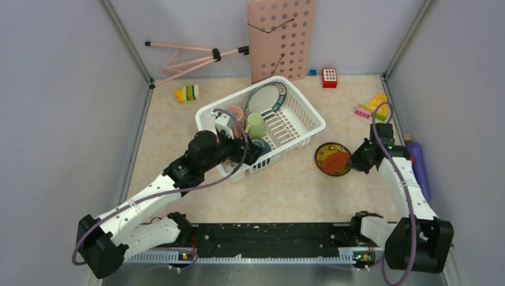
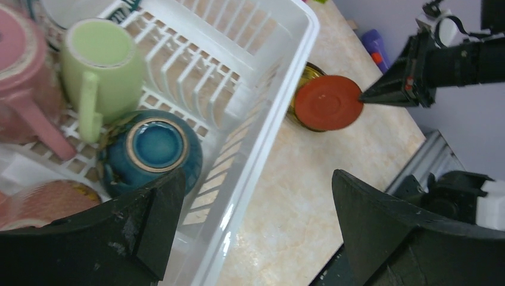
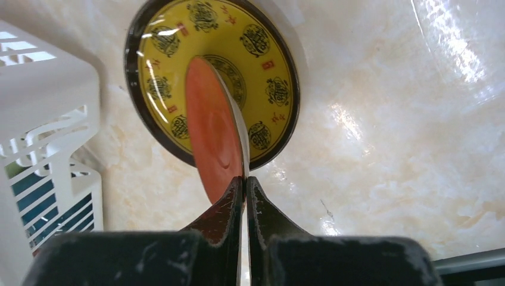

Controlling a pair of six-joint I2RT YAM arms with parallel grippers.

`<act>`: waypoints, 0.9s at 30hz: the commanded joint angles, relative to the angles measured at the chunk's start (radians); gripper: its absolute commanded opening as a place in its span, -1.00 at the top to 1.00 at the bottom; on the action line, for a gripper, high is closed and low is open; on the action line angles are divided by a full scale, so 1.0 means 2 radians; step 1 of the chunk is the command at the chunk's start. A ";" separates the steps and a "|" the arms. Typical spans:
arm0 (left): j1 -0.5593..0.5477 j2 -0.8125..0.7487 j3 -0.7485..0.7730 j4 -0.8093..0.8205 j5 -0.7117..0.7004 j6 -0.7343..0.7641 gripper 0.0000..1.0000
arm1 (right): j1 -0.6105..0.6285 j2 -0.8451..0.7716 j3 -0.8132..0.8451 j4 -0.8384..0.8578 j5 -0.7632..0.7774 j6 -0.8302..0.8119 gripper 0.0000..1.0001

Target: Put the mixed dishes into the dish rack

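Note:
The white dish rack (image 1: 309, 119) holds a teal-rimmed large plate (image 1: 265, 98), a light green mug (image 2: 101, 59), a pink cup (image 2: 24, 71) and an upturned blue bowl (image 2: 152, 149). To the right of the rack, a yellow small plate (image 3: 262, 59) lies flat on the table. An orange small plate (image 3: 211, 131) is tilted up on edge over it, and my right gripper (image 3: 245, 179) is shut on its rim. My left gripper (image 2: 256, 179) hangs open above the rack's near corner, nothing between its fingers.
A pink perforated board (image 1: 281, 36) leans on the back wall beside a folded tripod (image 1: 190, 56). Toy blocks lie at the back left (image 1: 187, 93), back middle (image 1: 329, 77) and right (image 1: 372, 107). A purple cylinder (image 1: 418, 167) lies along the right edge.

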 commanded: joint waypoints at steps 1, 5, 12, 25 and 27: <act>0.000 0.013 0.018 0.066 0.100 -0.013 -0.94 | 0.005 -0.014 0.055 -0.039 -0.009 -0.046 1.00; 0.001 0.026 0.019 0.076 0.105 -0.022 -0.94 | 0.005 -0.017 0.062 -0.026 -0.070 -0.072 1.00; 0.001 0.033 0.023 0.079 0.102 -0.025 -0.94 | 0.005 -0.071 0.067 -0.004 -0.133 -0.103 1.00; 0.001 0.097 0.059 0.119 0.146 -0.081 -0.94 | 0.005 -0.112 0.107 -0.004 -0.192 -0.151 1.00; 0.006 0.101 0.065 0.121 0.149 -0.084 -0.97 | 0.005 -0.114 0.115 0.016 -0.228 -0.156 1.00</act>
